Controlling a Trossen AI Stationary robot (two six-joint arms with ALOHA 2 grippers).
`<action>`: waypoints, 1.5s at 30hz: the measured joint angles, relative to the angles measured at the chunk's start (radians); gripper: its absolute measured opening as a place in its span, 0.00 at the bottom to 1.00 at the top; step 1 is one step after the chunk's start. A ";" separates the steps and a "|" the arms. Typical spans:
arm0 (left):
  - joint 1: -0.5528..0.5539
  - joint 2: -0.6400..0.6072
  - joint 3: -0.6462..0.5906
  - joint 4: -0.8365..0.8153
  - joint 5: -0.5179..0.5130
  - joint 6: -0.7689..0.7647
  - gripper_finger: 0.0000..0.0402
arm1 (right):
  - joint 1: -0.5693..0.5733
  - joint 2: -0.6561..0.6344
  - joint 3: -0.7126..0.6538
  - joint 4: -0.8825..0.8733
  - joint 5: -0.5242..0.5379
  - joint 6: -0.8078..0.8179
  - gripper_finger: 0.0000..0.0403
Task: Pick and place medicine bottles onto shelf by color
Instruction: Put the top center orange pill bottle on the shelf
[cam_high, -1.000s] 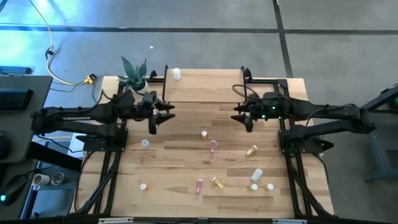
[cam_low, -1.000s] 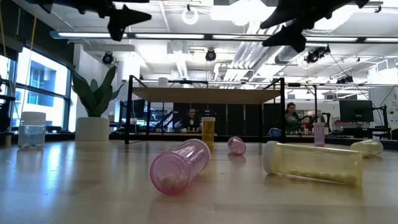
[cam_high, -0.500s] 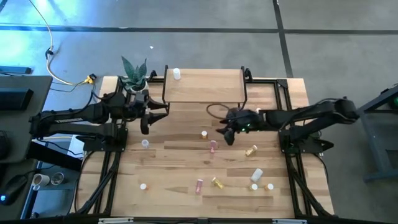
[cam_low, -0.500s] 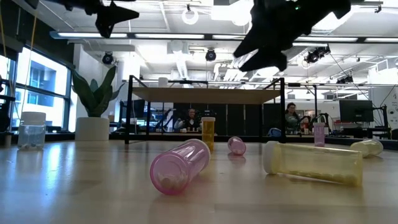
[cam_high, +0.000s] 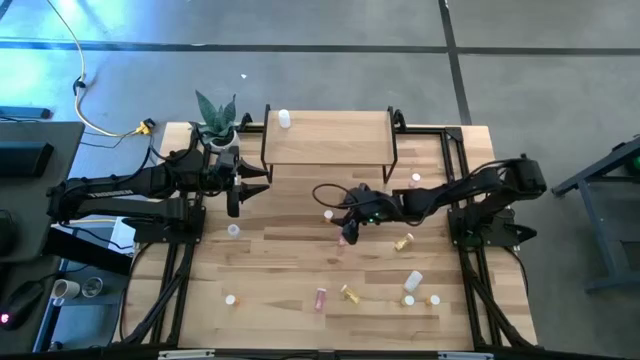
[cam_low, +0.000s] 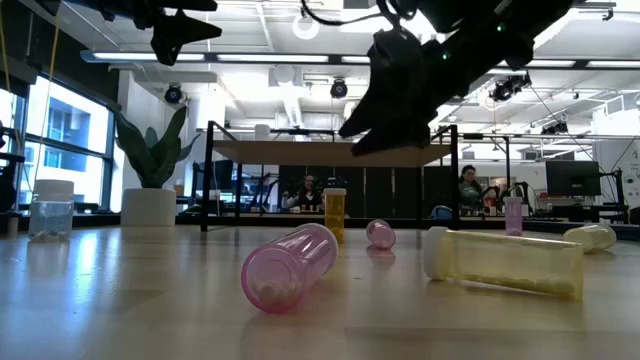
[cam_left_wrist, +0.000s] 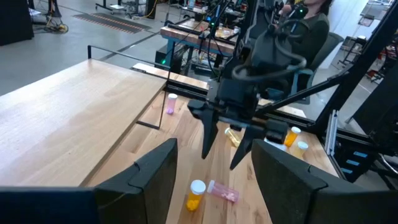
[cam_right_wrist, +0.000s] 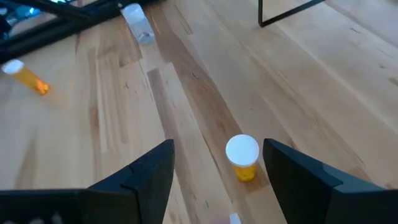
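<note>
Nearest the front edge of the worktop, several medicine bottles lie tipped over: a pink one, a yellow one and a white one, with three small white-capped ones standing upright out to either side. None of these are being dealt with yet.

Further in, the right gripper reaches out over the middle of the worktop with its jaws spread wide and nothing between them. Just under and ahead of it stands an upright orange bottle with a white cap, and the right wrist view shows that bottle sitting neatly in the gap between the two fingers. A pink bottle lies on its side just beside it. To my eye the step in hand is the grab on the orange one, and doing it well means coming straight down, keeping the cap centred, and closing low on the body without nudging the pink neighbour.

The left gripper waits off to the side near the plant, jaws parted and holding nothing.

At the far end stands the shelf, with one white bottle already on its left corner, so I'd put orange well apart from it.
</note>
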 joint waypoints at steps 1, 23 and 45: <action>0.000 0.000 0.000 0.000 0.000 -0.003 0.49 | -0.001 0.011 0.000 0.007 0.000 -0.013 0.59; 0.000 0.000 0.001 -0.004 0.000 -0.053 0.49 | -0.015 0.157 0.000 0.139 0.086 -0.117 0.59; 0.000 0.000 0.001 -0.005 -0.004 -0.050 0.49 | -0.015 0.223 0.000 0.195 0.095 -0.087 0.57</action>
